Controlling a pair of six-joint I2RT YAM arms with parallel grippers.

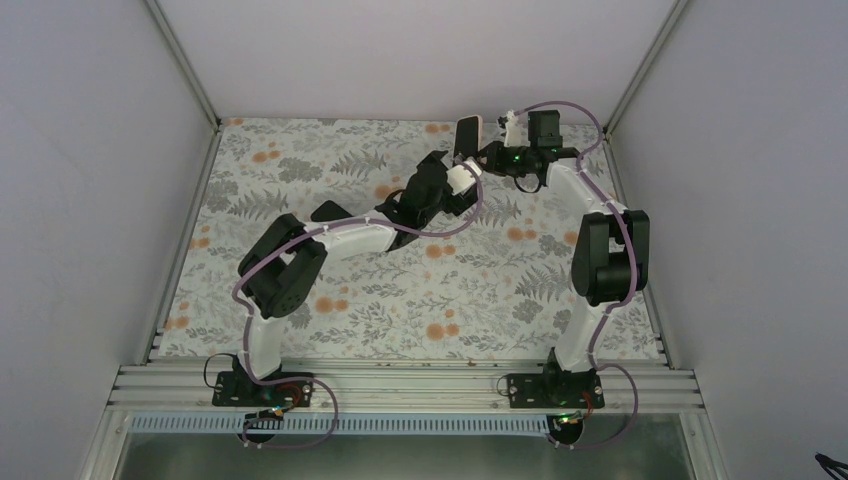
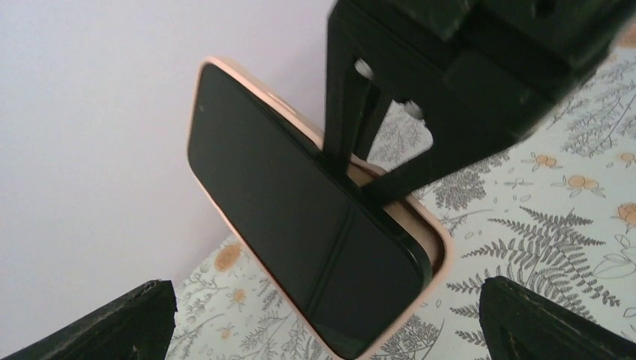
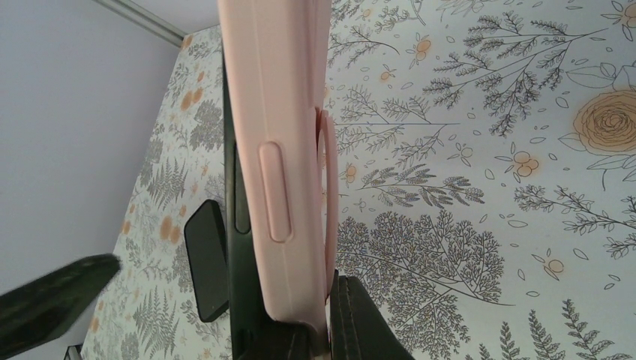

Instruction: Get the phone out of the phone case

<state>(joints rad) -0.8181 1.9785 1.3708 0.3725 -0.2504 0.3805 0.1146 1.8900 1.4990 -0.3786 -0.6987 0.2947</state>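
Starting closest to the bases: a dark flat slab (image 1: 329, 211) lies on the floral surface (image 1: 400, 310) beside the left arm, and I honestly can't tell what it is. Further out, the left claw (image 2: 330, 304) hangs wide open, with its fingers spread either side of the screen and touching nothing. My guess is it's lined up to take the glass side once that's loose.

Just past it is the phone (image 2: 300, 217), held up in the air near the far wall with its screen facing the left wrist camera. It's still sitting in the pink phone case (image 3: 281, 150).

The right claw (image 1: 488, 151) is clamped on the phone case on one long side. That makes sense: one arm holds the thing clear of the surface so the other can get at it.

The right wrist view shows the phone's dark edge alongside the pink side wall. There's also a gap by the right claw's fingers, so I reckon one long edge sits proud of the lip and the rest is seated. Not out yet.
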